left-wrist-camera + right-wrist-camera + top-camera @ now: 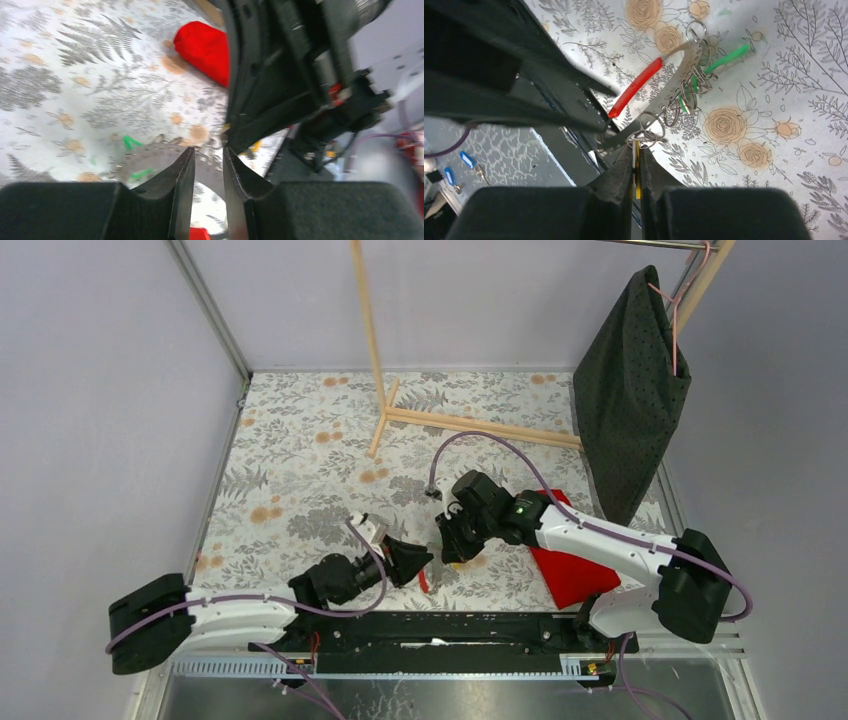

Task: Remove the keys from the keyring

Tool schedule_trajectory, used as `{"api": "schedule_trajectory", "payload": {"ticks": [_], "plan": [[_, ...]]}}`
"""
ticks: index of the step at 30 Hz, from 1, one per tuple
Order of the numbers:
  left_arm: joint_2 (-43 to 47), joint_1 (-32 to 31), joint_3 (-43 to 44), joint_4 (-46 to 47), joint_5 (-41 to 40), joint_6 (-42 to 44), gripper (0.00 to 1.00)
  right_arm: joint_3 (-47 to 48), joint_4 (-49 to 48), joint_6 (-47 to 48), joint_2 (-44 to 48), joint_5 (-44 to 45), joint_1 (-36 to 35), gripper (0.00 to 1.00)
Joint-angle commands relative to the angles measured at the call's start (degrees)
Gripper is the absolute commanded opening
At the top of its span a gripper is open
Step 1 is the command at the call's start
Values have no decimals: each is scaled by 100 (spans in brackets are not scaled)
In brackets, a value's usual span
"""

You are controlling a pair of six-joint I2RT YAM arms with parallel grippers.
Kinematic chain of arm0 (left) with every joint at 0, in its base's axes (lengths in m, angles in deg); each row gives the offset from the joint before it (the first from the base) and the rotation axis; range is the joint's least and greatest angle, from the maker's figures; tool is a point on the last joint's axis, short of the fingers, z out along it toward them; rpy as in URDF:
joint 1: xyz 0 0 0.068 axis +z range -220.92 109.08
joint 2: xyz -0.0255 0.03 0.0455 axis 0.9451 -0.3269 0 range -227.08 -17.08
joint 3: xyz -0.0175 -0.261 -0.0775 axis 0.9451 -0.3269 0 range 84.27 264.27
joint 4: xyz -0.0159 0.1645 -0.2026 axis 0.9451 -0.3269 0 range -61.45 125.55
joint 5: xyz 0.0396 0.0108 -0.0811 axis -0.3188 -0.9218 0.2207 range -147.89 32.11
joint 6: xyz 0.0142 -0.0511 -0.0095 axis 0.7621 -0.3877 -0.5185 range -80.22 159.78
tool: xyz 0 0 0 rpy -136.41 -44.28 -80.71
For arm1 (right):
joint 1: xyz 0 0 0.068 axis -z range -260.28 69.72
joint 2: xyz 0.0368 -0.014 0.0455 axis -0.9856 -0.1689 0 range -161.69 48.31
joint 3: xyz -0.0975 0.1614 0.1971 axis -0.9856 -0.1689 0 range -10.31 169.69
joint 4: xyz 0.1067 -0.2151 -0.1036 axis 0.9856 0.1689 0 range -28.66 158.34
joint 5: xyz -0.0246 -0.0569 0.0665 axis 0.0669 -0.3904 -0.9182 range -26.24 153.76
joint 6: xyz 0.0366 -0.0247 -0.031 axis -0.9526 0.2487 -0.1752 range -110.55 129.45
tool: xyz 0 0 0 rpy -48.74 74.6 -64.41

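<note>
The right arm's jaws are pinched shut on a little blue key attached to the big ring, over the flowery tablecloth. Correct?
One thing is off: the key is yellow, not blue. The right wrist view shows its thin yellow edge pinched in the right arm's jaws, attached to the keyring over the flowery tablecloth.

A flat table with a white cloth of grey leaves and orange flowers (290, 460) fills the floor. Plain pale grey walls (100, 390) stand at the left and the back. A thin silver metal post (210, 315) runs up the left corner. A stand of thin light wooden sticks (372, 350) sits at the back. A dark dotted cloth (630, 390) hangs on a thin pink hanger (676, 310) at the right.
</note>
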Motion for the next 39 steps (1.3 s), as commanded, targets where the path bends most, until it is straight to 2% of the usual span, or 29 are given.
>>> {"api": "schedule_trajectory", "payload": {"ticks": [1,5,8,11,16,22,27,36,39], "plan": [[-1034,-266,-273,2032,-906,1642,29,256,10,597,296,-306,-111,0],[-2071,-544,-628,3767,-1157,2131,28,256,93,834,417,-386,-134,0],[-2744,-687,-782,4811,-1000,2462,27,248,169,956,468,-449,-142,0],[-3028,-809,-655,4857,-749,2803,27,259,266,1079,496,-489,-149,0],[-2835,-833,-702,4847,-171,3022,27,295,422,1259,500,-408,-148,0],[-2872,-824,-692,4762,173,3456,30,287,409,1407,573,-398,-149,0],[-2869,-824,-656,4699,226,3624,30,279,430,1797,797,-33,-159,0],[-2307,-824,-550,3916,286,3900,31,-139,-270,2908,1515,287,-387,0],[-1991,-824,-436,3405,251,4009,31,-235,-483,3350,1669,384,-493,0]]}}
